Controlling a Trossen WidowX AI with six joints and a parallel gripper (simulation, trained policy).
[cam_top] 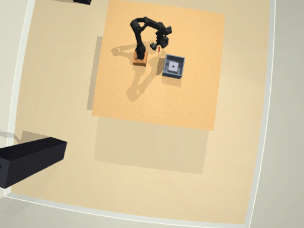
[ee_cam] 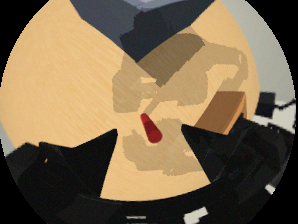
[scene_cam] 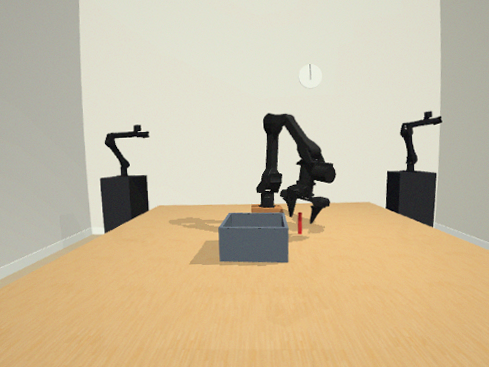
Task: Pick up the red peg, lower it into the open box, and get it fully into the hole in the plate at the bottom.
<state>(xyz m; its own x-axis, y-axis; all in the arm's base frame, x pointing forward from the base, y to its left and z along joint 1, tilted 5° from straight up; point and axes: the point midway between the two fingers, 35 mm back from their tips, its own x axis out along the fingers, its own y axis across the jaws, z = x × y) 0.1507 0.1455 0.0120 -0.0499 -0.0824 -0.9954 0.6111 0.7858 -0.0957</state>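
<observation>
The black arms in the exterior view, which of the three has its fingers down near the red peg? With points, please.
The middle arm (cam_top: 151,23) (scene_cam: 272,149), on the orange-brown base block; the other two stand on black pedestals, away from the peg (cam_top: 159,49) (scene_cam: 300,224) (ee_cam: 152,131).

Wooden table (cam_top: 154,97) (scene_cam: 252,310) (ee_cam: 60,100) | red peg (cam_top: 159,49) (scene_cam: 300,223) (ee_cam: 151,129), upright | blue-grey box (cam_top: 172,75) (scene_cam: 254,245) (ee_cam: 107,30), near peg | arm's orange-brown base (cam_top: 139,62) (scene_cam: 258,209) (ee_cam: 217,112)

A round wall clock (scene_cam: 310,76).
</observation>
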